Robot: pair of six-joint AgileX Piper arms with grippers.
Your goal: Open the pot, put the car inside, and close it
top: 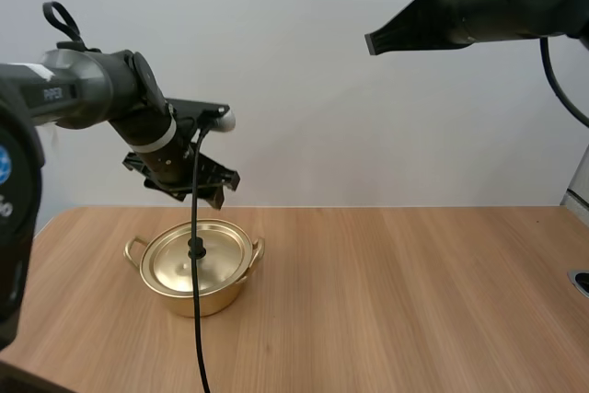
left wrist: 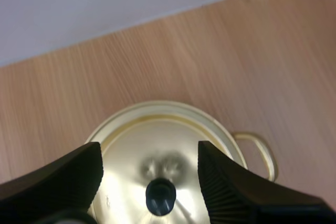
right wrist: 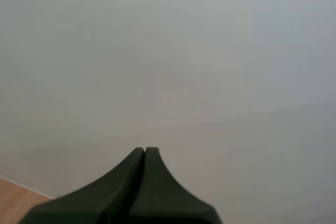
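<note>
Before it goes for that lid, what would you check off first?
1. Lid seated flat on the pot: ok.
2. Pot upright on the table: ok.
3. Left end effector open: ok.
4. Knob lined up between its fingers: ok.
5. Right end effector shut, raised away from the pot: ok.
6. Gap remaining down to the knob: cannot tell.

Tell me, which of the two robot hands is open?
The left hand, above the pot's lid: its fingers stand apart, with the knob seen between them. The right hand, raised high, has its fingers pressed together.
</note>
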